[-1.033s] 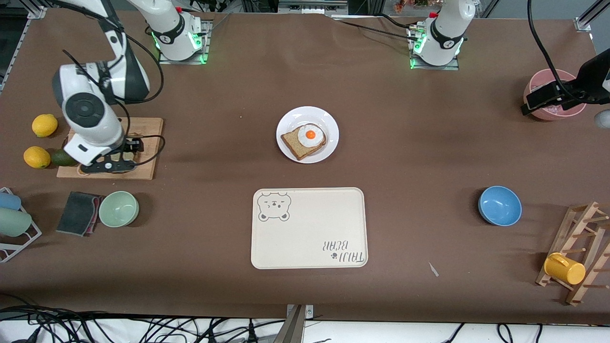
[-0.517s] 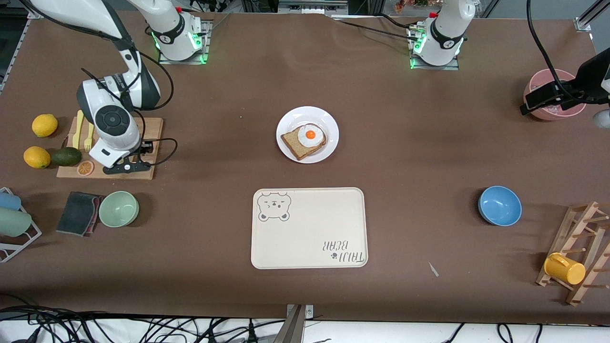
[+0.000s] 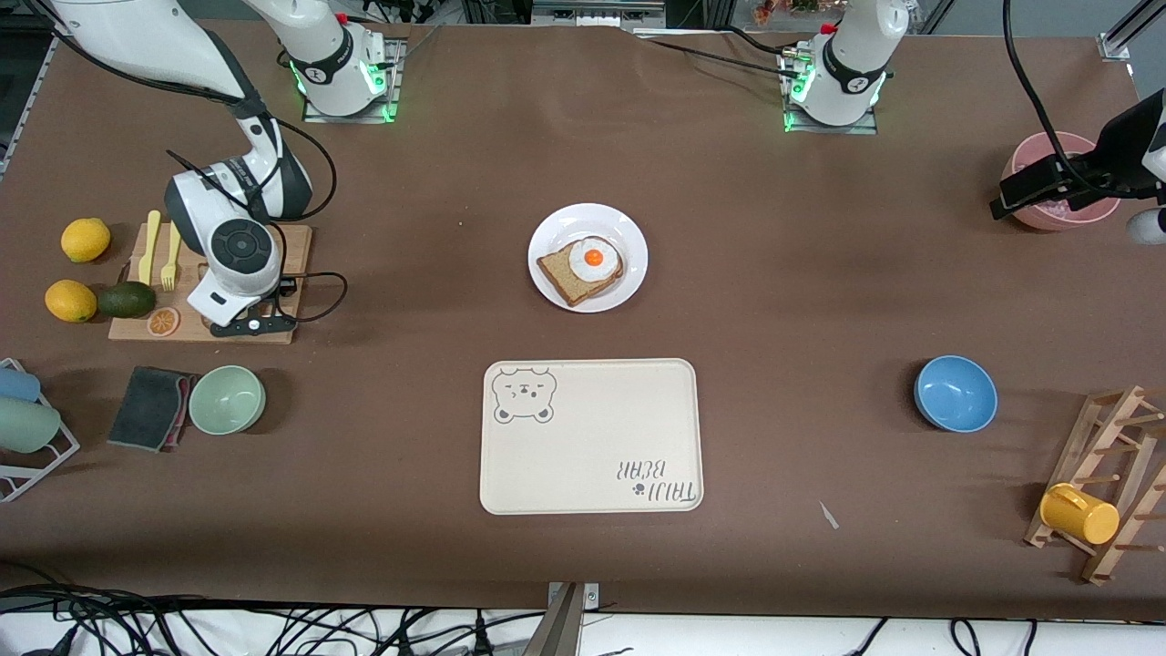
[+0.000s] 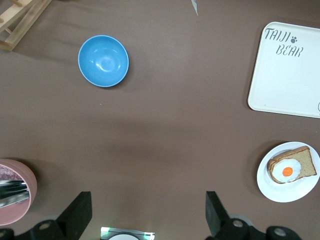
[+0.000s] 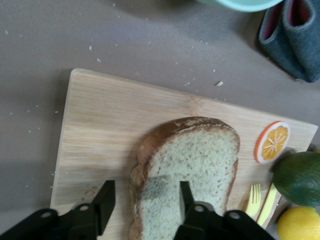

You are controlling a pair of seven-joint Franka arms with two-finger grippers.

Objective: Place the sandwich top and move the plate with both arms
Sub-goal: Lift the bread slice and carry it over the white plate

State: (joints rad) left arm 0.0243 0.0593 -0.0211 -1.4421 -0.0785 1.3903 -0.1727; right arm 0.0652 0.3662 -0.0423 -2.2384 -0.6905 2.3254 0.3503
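Mid-table, the plate (image 3: 588,258) bears egg toast (image 3: 580,271), awaiting its lid. At the right arm's end, the right gripper (image 5: 145,200) straddles the sandwich top (image 5: 185,172) on the cutting board (image 5: 107,127), jaws parted, not yet clamped. The left gripper (image 4: 145,212) waits wide open above bare table by the pink bowl (image 3: 1061,182)

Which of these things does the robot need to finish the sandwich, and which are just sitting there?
Needed:
- sandwich top, on the cutting board
- plate with the egg toast
- right gripper, jaws astride the bread
- left gripper, waiting, jaws open

Just sitting there:
- bear tray
- blue bowl
- green bowl
- lemons
- avocado
- yellow mug
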